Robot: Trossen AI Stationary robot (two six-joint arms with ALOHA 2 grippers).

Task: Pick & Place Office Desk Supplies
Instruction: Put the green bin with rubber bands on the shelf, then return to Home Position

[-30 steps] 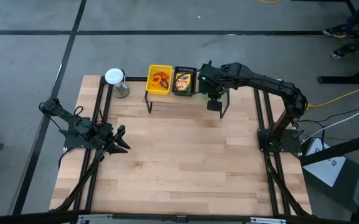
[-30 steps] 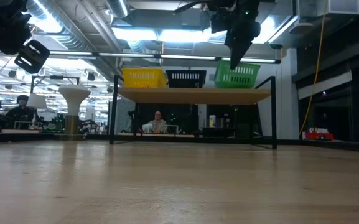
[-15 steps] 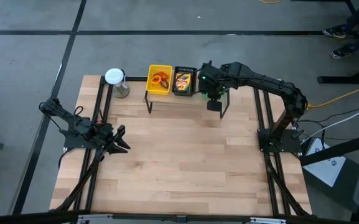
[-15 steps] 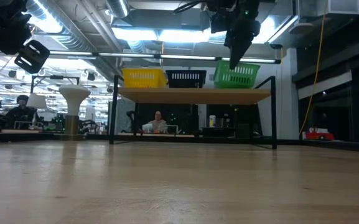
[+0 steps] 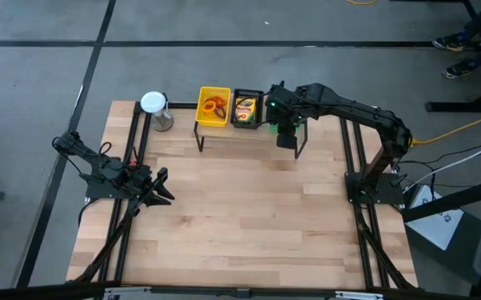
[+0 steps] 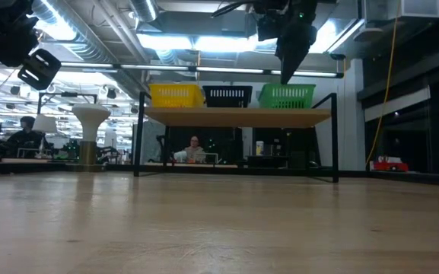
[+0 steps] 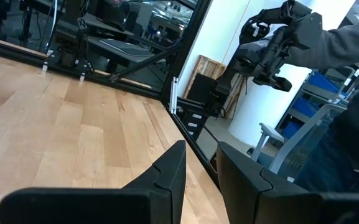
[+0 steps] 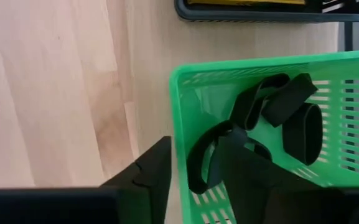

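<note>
Fingers (image 8: 145,180) of the right gripper (image 8: 191,171) stand slightly parted over the near wall of the green tray (image 8: 182,112), one outside it and one over its inside, and they grip nothing. Black bands (image 8: 279,109) lie loose on the tray's floor (they look like flat rubber loops or clips; which of these I cannot tell), one of them curling up beside the inner finger. Whether it touches that finger is not clear.

From above, the right gripper (image 5: 285,133) hangs at the right end of the small raised shelf at the table's (image 5: 248,217) far edge. Three trays sit side by side on that shelf: a yellow tray (image 5: 215,107) with orange rings (image 5: 217,106) in it, a black tray (image 5: 246,108) holding a yellow printed box (image 5: 245,107), and the green one, mostly hidden under the arm. In the low view the green tray (image 6: 286,96) sits level on the shelf, with the gripper just above it.

A grey cylinder with a white round top (image 5: 155,107) stands left of the shelf.

At the table's left edge the left gripper (image 5: 158,187) waits, its fingers (image 7: 167,177) a narrow gap apart and empty.
</note>
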